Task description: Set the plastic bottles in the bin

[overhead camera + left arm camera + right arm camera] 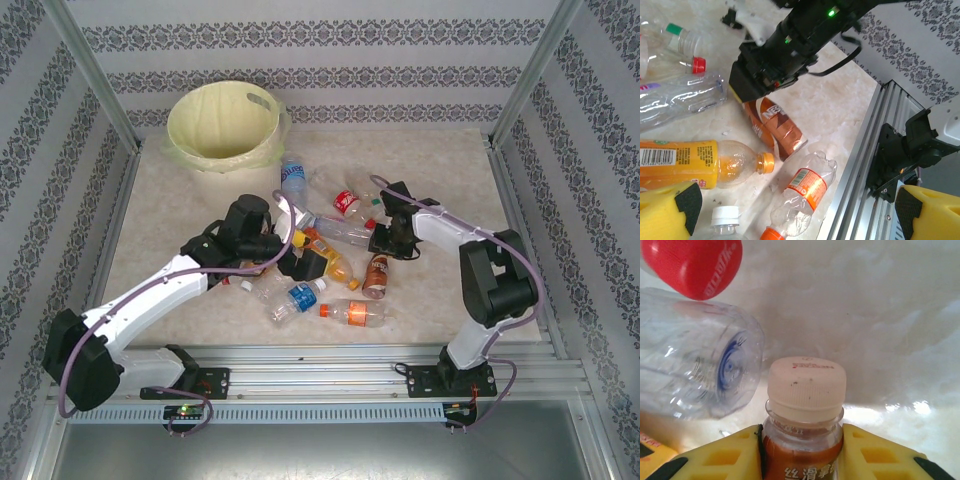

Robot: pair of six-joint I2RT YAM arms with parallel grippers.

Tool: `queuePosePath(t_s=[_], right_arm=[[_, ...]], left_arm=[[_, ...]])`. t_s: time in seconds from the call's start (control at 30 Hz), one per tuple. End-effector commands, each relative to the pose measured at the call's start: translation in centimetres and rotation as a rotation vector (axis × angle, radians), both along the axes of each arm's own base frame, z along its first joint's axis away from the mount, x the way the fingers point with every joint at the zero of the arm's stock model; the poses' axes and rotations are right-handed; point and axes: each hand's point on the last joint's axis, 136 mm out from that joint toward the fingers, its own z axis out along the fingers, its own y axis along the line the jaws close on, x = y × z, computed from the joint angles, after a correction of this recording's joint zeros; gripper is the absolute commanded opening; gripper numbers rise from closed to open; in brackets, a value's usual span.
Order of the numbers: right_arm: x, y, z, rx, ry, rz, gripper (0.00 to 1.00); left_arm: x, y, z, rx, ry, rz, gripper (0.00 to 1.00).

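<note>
Starting with the brown bottle (376, 278): flat on the desk (180, 200), right edge of the pile (335, 228), middle of the top view, long axis running top-to-bottom in that frame. Top end tucked up under the right hand (384, 240). From the right wrist: cream cap (806, 382) poking out ahead, yellow pads (722, 457) snug on both sides of the neck, so pretty much closed on it, body trailing back under the wrist. Doesn't look lifted yet, though hard to say for sure.

Key bit: bin (220, 120) way off in the upper left of the top view, well apart from that hand, with the whole pile and the left arm (150, 290) sitting in between. So probably a lift first, then a long diagonal swing up-left over everything. Worth going high to avoid clipping stuff.

Left hand (308, 255) closer to the bin, but spread wide with nothing in it, hovering over the orange bottles (690, 162) at the lower side of the pile.
</note>
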Motion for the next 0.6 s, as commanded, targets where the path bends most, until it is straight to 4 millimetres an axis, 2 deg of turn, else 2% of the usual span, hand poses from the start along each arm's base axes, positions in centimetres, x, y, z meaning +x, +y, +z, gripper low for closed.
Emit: queuePosePath(t_s=[0.0, 0.2, 0.4, 0.57], right_arm=[[0.1, -0.8, 3.0, -0.005, -0.083, -0.011, 0.36], [-0.9, 0.0, 7.5, 0.056, -0.193, -0.011, 0.36], [-2.0, 2.0, 12.0, 0.167, -0.298, -0.006, 0.35], [-2.6, 3.9, 15.0, 0.246, -0.373, -0.006, 0.35]], left_arm=[[-0.3, -0.9, 0.8, -0.015, 0.025, -0.025, 1.0], [0.0, -1.6, 0.1, -0.032, 0.107, -0.019, 1.0], [-0.4, -2.6, -0.6, -0.059, 0.197, -0.055, 1.0], [-0.7, -3.3, -0.4, -0.107, 0.247, -0.081, 1.0]])
